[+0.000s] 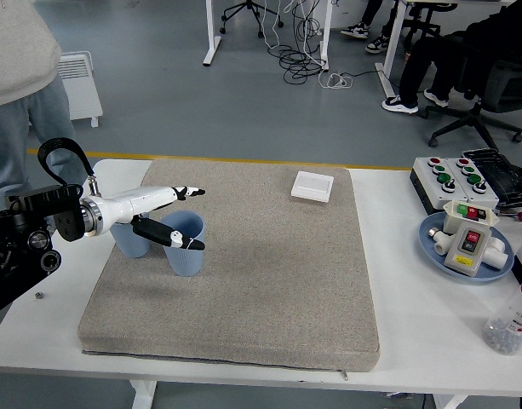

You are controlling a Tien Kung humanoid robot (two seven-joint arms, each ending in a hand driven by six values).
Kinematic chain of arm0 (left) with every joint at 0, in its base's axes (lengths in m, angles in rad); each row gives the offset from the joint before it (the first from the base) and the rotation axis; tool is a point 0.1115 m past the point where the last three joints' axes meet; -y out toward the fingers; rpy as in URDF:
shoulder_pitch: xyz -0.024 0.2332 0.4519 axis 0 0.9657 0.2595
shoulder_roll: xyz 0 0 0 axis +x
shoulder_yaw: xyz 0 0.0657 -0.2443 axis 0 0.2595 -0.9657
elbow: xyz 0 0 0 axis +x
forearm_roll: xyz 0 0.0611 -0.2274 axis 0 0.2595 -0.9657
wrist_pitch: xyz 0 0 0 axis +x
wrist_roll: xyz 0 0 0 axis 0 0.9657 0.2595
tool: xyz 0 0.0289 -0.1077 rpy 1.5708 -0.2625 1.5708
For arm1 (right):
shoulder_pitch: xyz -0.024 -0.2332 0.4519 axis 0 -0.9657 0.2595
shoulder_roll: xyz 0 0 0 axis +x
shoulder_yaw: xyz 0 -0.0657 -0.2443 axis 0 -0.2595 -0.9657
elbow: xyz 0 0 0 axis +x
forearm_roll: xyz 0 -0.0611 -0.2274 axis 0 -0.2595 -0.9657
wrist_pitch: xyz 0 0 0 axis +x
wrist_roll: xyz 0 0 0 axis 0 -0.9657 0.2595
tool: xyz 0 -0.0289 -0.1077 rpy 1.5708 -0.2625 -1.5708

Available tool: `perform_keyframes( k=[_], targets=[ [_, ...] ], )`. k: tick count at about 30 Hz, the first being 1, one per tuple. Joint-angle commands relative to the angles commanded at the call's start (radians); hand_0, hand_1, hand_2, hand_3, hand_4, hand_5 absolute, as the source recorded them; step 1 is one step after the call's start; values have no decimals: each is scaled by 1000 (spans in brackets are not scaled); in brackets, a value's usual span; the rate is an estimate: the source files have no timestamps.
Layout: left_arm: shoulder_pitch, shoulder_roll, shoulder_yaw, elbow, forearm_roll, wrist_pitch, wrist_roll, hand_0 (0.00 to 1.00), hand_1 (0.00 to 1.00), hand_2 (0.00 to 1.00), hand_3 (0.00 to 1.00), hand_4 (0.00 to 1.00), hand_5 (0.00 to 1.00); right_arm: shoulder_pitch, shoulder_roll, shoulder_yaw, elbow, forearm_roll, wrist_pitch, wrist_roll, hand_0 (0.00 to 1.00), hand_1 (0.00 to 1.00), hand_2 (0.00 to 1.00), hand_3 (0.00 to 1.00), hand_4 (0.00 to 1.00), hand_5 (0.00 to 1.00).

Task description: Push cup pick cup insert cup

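Two light blue ribbed cups stand upright and side by side on the grey mat (pixel 269 281). The left cup (pixel 129 241) is partly hidden behind my left hand. The right cup (pixel 186 254) has my left hand (pixel 189 219) stretched over its rim, fingers (pixel 186 192) extended and spread, thumb low at the cup's front edge. The hand holds nothing. My right arm is not in the picture.
A small white square box (pixel 313 186) lies at the mat's far edge. At the right stand a button box (pixel 465 177), a blue plate (pixel 435 247) with switch parts and a bottle (pixel 514 319). A person (pixel 22 94) stands at the far left.
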Motion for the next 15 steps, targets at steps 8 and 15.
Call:
perform_keyframes(
  k=[8, 15],
  targets=[
    [-61, -57, 101, 75, 21, 6, -20, 977, 972, 998, 998, 998, 687, -5, 1, -8, 0, 5, -1, -1, 762, 658, 694, 620, 188, 622],
    [-94, -92, 149, 141, 57, 6, -23, 947, 954, 998, 998, 998, 523, -8, 2, -10, 0, 6, -1, -1, 763, 659, 694, 620, 189, 621]
  ],
)
